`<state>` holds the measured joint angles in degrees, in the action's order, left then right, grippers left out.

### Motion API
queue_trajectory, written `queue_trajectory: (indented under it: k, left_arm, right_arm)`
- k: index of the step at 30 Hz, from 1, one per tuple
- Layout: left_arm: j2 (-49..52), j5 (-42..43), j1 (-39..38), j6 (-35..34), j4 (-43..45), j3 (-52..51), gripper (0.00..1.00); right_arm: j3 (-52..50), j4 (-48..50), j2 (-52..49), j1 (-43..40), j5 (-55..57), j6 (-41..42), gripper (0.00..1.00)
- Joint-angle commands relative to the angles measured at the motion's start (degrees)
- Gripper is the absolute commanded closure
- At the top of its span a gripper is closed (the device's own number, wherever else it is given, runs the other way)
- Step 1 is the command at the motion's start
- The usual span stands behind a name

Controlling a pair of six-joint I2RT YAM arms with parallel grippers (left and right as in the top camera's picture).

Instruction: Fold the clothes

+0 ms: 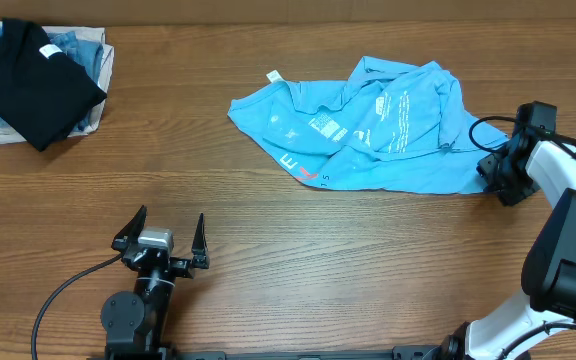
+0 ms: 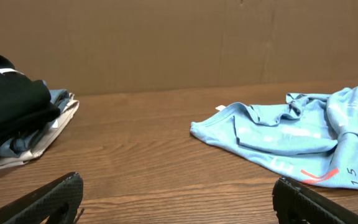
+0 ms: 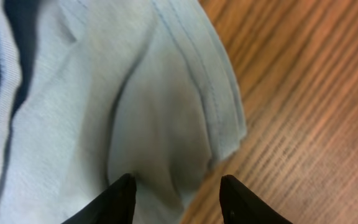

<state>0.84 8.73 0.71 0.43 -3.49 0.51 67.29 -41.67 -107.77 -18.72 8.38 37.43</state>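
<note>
The clothes, a light sky-blue t-shirt (image 1: pixel 368 130) with white lettering and a red-orange mark, lie crumpled on the wooden table right of centre. In the left wrist view the t-shirt (image 2: pixel 303 134) is ahead to the right. My right gripper (image 1: pixel 490 170) sits at the shirt's right edge. Its wrist view shows the jaws of the right gripper (image 3: pixel 178 180) apart over a folded hem of the t-shirt (image 3: pixel 135 112), with bare wood under the right tip. My left gripper (image 1: pixel 170 222) stands wide open near the front edge. Only wood shows between the fingers of the left gripper (image 2: pixel 178 186).
A stack of folded garments (image 1: pixel 33 75) with a black shirt on top lies at the back left corner; the same stack (image 2: pixel 11 106) shows in the left wrist view. A brown cardboard wall (image 2: pixel 166 43) runs along the table's far edge.
</note>
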Motion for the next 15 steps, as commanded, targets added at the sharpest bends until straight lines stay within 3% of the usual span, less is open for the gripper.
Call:
queue_trajectory:
  k: [1, 5, 9, 15]
  left_arm:
    - [-0.6, -0.3, -0.3, 1.1, -0.1, -0.2, 0.00]
    - [-0.6, -0.3, -0.3, 1.1, -0.1, -0.2, 0.00]
    - [-0.6, -0.3, -0.3, 1.1, -0.1, -0.2, 0.00]
    - [-0.6, -0.4, -0.3, 1.1, -0.1, -0.2, 0.00]
  right_arm:
    - [-0.3, 0.8, -2.6, -0.1, 0.5, -0.4, 0.53]
    - [-0.3, 0.7, -4.0, -0.1, 0.6, -0.4, 0.67]
    - [0.0, -0.2, -4.0, -0.1, 0.8, -0.3, 0.96]
    - [2.3, -7.8, 0.0, -0.1, 7.5, 5.9, 0.96]
